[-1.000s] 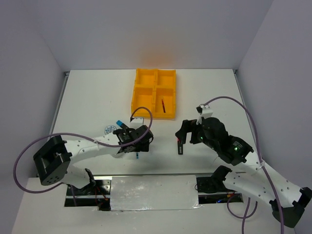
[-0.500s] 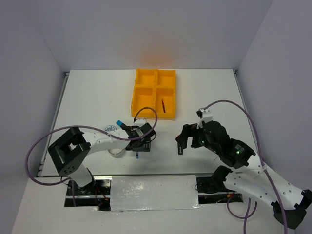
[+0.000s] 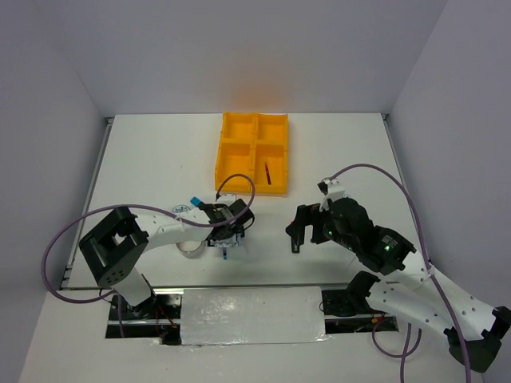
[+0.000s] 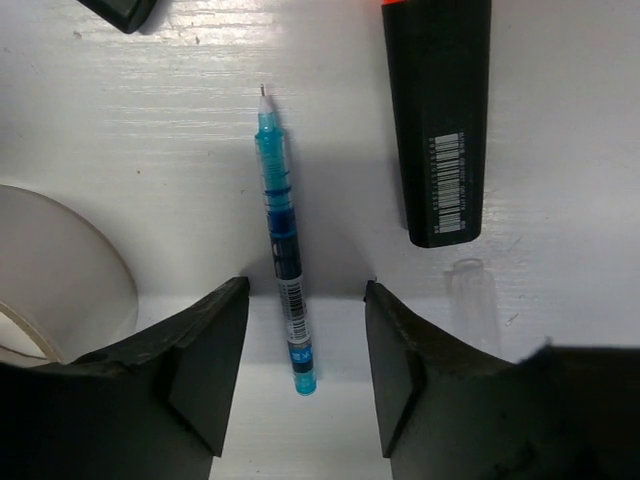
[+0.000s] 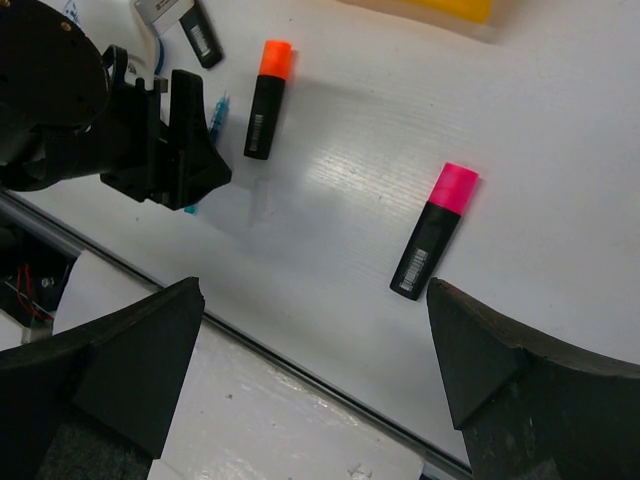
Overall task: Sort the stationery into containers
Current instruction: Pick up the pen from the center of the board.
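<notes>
Plainly a white table boxed in by pale grey walls, with the yellow-orange tray at its far middle (dark red pen lying in the near right compartment). Toward the near edge, left gripper spread open, fingers astride the teal pen, touching it on neither side. Grips nothing. Just beside the pen: orange highlighter one way, grey tape ring the other. Right gripper gaping wide too, pink highlighter flat on the table well below and beyond its fingers, apart from both.
</notes>
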### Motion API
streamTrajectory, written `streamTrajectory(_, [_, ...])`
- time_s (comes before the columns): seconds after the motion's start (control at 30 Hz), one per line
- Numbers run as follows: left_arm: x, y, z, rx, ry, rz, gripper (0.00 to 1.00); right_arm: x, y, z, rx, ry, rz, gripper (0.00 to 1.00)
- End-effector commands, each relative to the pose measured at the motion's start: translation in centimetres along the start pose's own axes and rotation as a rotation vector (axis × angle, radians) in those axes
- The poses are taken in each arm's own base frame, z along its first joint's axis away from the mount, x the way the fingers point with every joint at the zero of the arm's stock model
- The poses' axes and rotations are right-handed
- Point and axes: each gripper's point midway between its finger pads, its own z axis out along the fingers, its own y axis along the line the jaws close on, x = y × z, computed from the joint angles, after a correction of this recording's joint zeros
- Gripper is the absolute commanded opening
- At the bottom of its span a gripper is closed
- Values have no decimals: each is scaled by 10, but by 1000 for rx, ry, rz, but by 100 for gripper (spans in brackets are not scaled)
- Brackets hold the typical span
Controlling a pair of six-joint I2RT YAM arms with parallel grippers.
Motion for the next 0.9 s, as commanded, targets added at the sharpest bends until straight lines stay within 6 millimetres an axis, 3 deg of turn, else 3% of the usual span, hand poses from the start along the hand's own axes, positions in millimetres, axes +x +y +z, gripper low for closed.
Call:
streamTrajectory(0.0, [14, 12, 3, -22, 81, -10, 61, -10, 10, -4, -39, -38, 1, 100])
streamTrajectory(0.13, [20, 16, 9, -22, 108, 0, 46, -10, 13, -6, -57, -42, -2, 100])
streamTrajectory(0.23, [24, 17, 10, -25, 120, 1, 25, -10, 13, -6, -63, -44, -5, 100])
streamTrajectory(0.47, [23, 19, 0, 5, 100, -10, 6, -10, 17, -4, -93, -58, -2, 100])
streamTrajectory(0.63, [11, 24, -23, 25, 43, -18, 0, 0, 21, 8, -111, -25, 3, 100])
streamTrajectory(0.83, [-23, 33, -75, 80, -105, -20, 0, 23, 26, 39, -107, 60, -12, 100])
streamTrajectory(0.87, [-31, 37, -92, 98, -142, -29, 0, 26, 27, 44, -103, 70, -16, 100])
